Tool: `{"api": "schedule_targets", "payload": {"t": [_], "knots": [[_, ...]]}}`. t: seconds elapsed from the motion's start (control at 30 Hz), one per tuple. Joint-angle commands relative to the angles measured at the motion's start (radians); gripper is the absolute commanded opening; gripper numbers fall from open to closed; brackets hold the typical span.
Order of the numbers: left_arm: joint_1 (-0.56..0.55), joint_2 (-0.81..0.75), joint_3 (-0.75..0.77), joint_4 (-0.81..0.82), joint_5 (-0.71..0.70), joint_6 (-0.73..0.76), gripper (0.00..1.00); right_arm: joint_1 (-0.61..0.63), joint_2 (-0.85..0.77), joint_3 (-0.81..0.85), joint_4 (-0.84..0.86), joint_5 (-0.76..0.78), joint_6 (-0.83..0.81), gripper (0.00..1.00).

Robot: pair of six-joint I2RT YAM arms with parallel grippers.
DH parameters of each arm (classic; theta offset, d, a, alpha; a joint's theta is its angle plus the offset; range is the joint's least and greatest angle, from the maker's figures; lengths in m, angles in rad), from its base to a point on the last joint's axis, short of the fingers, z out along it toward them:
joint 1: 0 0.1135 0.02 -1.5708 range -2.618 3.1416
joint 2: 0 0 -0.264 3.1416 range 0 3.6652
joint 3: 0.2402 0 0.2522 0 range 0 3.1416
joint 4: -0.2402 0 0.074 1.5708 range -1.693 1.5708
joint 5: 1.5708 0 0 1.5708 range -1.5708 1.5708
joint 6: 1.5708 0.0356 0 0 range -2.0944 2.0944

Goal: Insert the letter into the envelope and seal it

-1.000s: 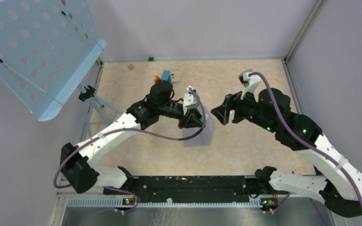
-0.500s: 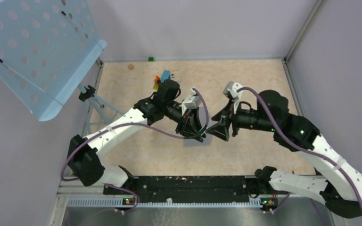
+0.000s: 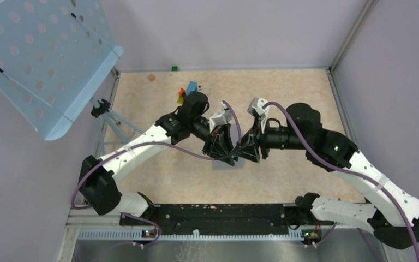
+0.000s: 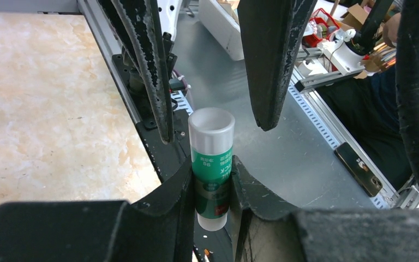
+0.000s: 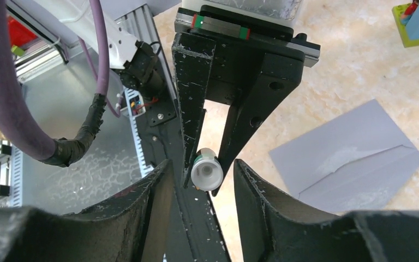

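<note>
Marbled tan tabletop, lilac walls. Flat grey paper envelope (image 5: 349, 158) lies on table beneath both claws, crease showing. Letter not made out in any view. Left gripper (image 4: 211, 183) clamped on white, green-labelled glue stick (image 5: 204, 172). Right gripper (image 3: 249, 149) spread wide around stick's white end, not touching. Judgement: envelope light, limp, likely to slide. You pin body flat, take flap by its edge.

My left fingers (image 4: 158, 218) are black. The glue stick (image 4: 211, 169) is white with a green label. The envelope (image 5: 354, 158) is plain grey, and the floor (image 4: 43, 98) is tan with a marble pattern.
</note>
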Motion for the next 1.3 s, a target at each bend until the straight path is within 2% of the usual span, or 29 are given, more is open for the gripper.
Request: {"api": "schedule_targets", "payload": {"t": [0.0,0.07,0.27,0.37,0.47,0.63,0.73,0.8,0.93,0.97,1.07,1.17,1.27], "knots": [[0.005,0.011,0.041,0.043,0.042,-0.006,0.0,-0.004,0.006,0.004,0.031,-0.023,-0.015,0.44],[0.005,0.013,0.043,0.048,0.038,-0.006,0.0,-0.004,0.007,0.001,0.03,-0.017,-0.014,0.42],[0.006,0.007,0.046,0.056,0.003,-0.006,0.0,-0.005,0.008,0.006,0.011,0.045,0.001,0.19],[0.007,-0.02,0.041,0.057,-0.144,0.007,0.0,-0.004,0.033,0.037,-0.027,0.161,0.054,0.09],[0.006,-0.077,0.005,0.121,-0.44,0.001,0.0,-0.004,0.077,0.079,-0.079,0.307,0.165,0.0],[-0.012,-0.205,-0.12,0.351,-0.965,0.0,0.0,-0.006,0.212,0.145,-0.201,0.57,0.455,0.0],[-0.056,-0.252,-0.162,0.451,-1.121,0.081,0.0,-0.006,0.247,0.109,-0.139,0.61,0.576,0.0],[-0.087,-0.259,-0.171,0.479,-1.178,0.128,0.0,-0.006,0.251,0.077,-0.076,0.608,0.634,0.0],[-0.093,-0.244,-0.159,0.433,-1.133,0.165,0.0,-0.006,0.246,0.059,-0.016,0.617,0.666,0.0],[-0.094,-0.239,-0.15,0.407,-1.122,0.163,0.0,-0.006,0.243,0.067,-0.015,0.62,0.652,0.01],[-0.088,-0.238,-0.143,0.343,-1.1,0.138,0.0,-0.006,0.219,0.1,-0.032,0.646,0.567,0.24],[-0.047,-0.246,-0.139,0.283,-0.933,0.133,0.0,-0.007,0.194,0.149,-0.079,0.684,0.45,0.51],[0.014,-0.233,-0.109,0.197,-0.708,0.112,0.0,-0.008,0.15,0.156,-0.071,0.653,0.342,0.66]]}}
